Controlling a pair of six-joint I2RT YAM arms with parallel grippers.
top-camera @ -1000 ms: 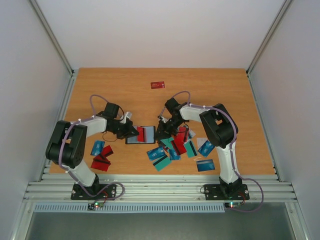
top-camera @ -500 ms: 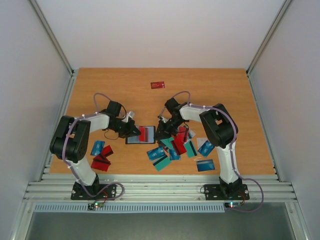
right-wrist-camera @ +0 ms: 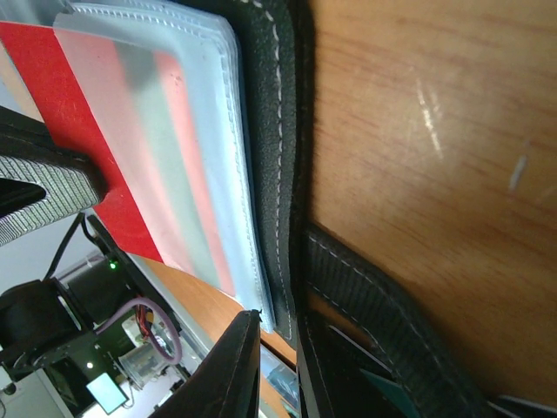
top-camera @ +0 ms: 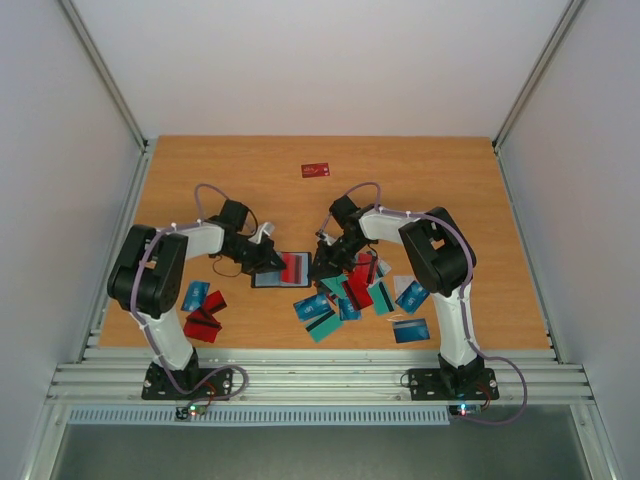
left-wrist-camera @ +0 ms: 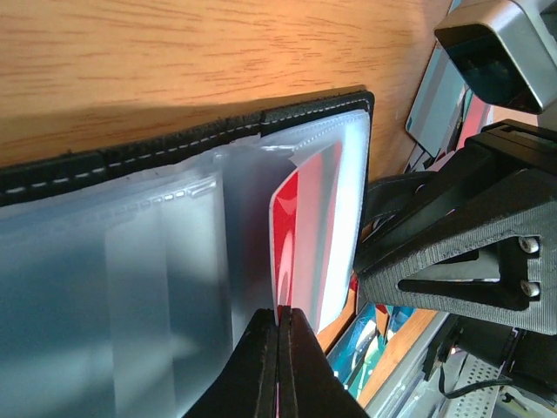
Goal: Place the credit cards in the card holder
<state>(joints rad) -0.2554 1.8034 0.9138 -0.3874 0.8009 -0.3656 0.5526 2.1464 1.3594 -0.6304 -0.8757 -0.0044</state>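
Since a second ago the left arm's elbow has swung toward 3 o'clock, and the red plastic credit card has slid farther across the open, black stitched folding card holder, toward its 3 o'clock edge.

The card holder lies spread flat on the wooden table, a little to the 6 o'clock side of centre, between the two grippers. The left gripper is at its 9 o'clock side, fingers clenched on the near edge of the red plastic credit card. The far part of that card sits inside a clear plastic sleeve of the card holder (in the left wrist view the red looks dulled behind the film).

The right gripper, at the 3 o'clock edge, pinches the black stitched border together with the sleeve edges. A black strap of the holder curls over the wood beside it.

At 4 o'clock of the card holder, loose credit cards in teal, blue and red lie heaped under the right arm. A smaller group of cards, red and blue, lies at 8 o'clock. One lone red card lies well apart toward 12 o'clock.
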